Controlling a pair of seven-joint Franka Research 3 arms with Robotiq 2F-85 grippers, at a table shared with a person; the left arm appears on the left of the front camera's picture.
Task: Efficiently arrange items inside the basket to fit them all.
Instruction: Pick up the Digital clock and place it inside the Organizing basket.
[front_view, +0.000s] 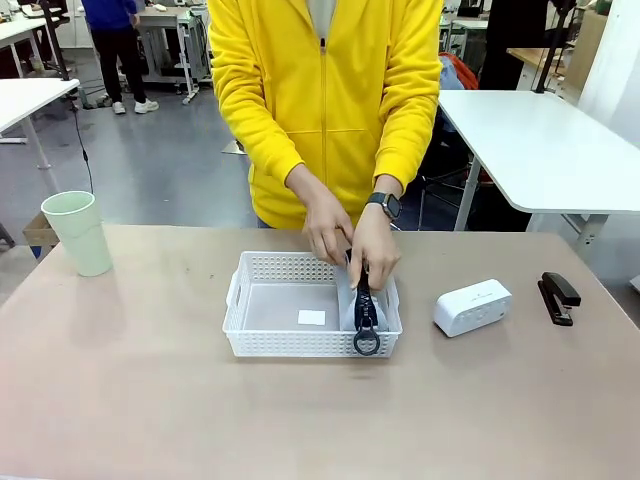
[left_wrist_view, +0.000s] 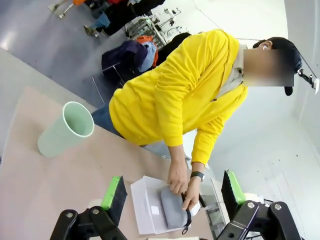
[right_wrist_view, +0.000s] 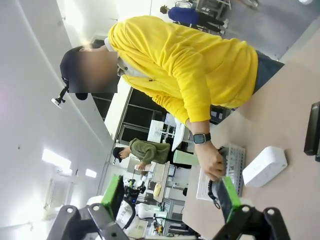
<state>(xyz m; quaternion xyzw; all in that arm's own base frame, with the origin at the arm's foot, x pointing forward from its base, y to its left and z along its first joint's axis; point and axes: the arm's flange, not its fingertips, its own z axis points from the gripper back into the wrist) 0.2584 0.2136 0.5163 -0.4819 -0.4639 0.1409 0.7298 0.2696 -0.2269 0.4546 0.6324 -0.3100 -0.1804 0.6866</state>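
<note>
- Currently the left gripper (left_wrist_view: 173, 179) stands with its jaws wide apart, nothing between the green pads.
- The right gripper (right_wrist_view: 171, 194) is likewise spread wide and empty.
- The white basket (front_view: 290, 343) sits mid-table (front_view: 150, 400), one long side toward the robot.
- The grey pouch (front_view: 348, 305) stands on edge in the basket's 3 o'clock end, zipper up, with its metal ring (front_view: 367, 343) hanging over the 6 o'clock rim.
- A person in a yellow jacket reaches in from 12 o'clock; the hand wearing a watch (front_view: 375, 258) grips the pouch top, and the other hand (front_view: 328, 232) is touching beside it.
- The pale green cup (front_view: 80, 232) stands upright at the basket's 10 o'clock, well apart.
- The white box (front_view: 472, 306) lies near the basket at 3 o'clock.
- The black stapler (front_view: 558, 297) lies farther out the same way, apart from the box.
</note>
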